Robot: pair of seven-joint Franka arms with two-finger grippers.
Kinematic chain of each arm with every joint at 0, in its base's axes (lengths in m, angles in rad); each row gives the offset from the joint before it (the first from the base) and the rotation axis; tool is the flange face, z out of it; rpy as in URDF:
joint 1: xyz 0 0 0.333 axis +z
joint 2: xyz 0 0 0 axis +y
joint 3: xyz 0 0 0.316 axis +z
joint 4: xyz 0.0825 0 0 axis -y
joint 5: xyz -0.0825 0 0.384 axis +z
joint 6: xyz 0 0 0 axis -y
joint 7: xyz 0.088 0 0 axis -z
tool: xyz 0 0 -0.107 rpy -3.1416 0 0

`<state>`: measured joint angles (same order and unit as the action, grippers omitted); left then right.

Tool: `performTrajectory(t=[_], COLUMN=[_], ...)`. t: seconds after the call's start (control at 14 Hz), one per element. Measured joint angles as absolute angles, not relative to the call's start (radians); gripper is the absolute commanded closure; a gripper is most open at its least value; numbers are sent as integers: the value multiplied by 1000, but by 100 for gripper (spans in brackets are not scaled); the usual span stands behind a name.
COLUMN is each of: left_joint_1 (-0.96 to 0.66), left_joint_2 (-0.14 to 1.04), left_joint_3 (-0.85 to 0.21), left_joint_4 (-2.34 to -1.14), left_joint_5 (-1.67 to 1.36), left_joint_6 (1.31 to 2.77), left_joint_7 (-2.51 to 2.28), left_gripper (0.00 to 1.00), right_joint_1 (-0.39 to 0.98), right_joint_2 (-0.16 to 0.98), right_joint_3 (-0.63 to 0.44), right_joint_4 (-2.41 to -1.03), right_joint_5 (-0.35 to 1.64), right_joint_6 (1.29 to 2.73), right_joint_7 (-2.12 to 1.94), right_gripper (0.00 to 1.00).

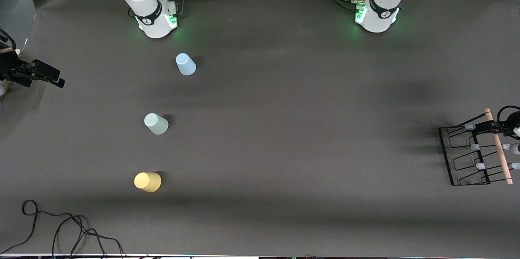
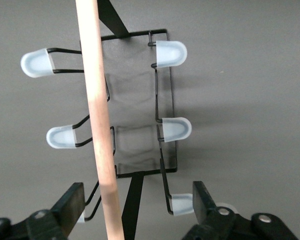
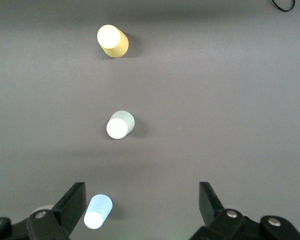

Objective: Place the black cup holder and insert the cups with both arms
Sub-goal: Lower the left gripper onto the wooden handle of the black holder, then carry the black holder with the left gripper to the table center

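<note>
The black cup holder (image 1: 457,157) stands at the left arm's end of the table, its wooden rod (image 1: 499,151) on top. My left gripper (image 1: 489,127) is open over the rod's end that is farther from the front camera. In the left wrist view the rod (image 2: 97,100) runs between the fingers (image 2: 72,205) of the left gripper (image 2: 137,202), above the wire base (image 2: 165,100). Three cups stand upside down toward the right arm's end: blue (image 1: 186,64), green (image 1: 156,123), yellow (image 1: 148,181). My right gripper (image 1: 36,74) hangs open and empty, high over them (image 3: 140,205).
A loose black cable (image 1: 61,226) lies by the table's edge nearest the front camera, at the right arm's end. The arm bases (image 1: 156,19) (image 1: 378,15) stand along the edge farthest from that camera. The holder's pale-blue peg tips (image 2: 171,53) stick out sideways.
</note>
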<state>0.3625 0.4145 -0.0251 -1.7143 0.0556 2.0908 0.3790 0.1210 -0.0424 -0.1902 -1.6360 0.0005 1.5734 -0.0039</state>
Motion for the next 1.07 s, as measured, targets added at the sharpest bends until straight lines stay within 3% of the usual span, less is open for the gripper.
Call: performTrajectory(t=[0.21, 0.28, 0.36, 0.78, 1.07], left_joint_1=[364, 365, 366, 365, 305], left_joint_2=[433, 435, 437, 445, 434], left_joint_3=[-25, -25, -25, -35, -54], left_joint_4=[-1713, -1713, -1713, -1670, -1555], left_joint_5=[65, 68, 76, 156, 156], left_joint_6=[2096, 2096, 2096, 2066, 1930], left_joint_7=[388, 390, 392, 403, 340], left_gripper=[56, 81, 100, 100, 100], right_joint_1=[121, 121, 121, 121, 121], right_joint_2=[-42, -42, -42, -39, -38], right_joint_3=[-190, -190, -190, -190, -190], right_joint_4=[-1636, -1636, -1636, -1636, -1636], right_joint_5=[1, 1, 1, 1, 1], right_joint_6=[1573, 1573, 1573, 1573, 1573], right_joint_7=[-4, -4, -4, -4, -4], right_gripper=[0, 0, 0, 0, 0])
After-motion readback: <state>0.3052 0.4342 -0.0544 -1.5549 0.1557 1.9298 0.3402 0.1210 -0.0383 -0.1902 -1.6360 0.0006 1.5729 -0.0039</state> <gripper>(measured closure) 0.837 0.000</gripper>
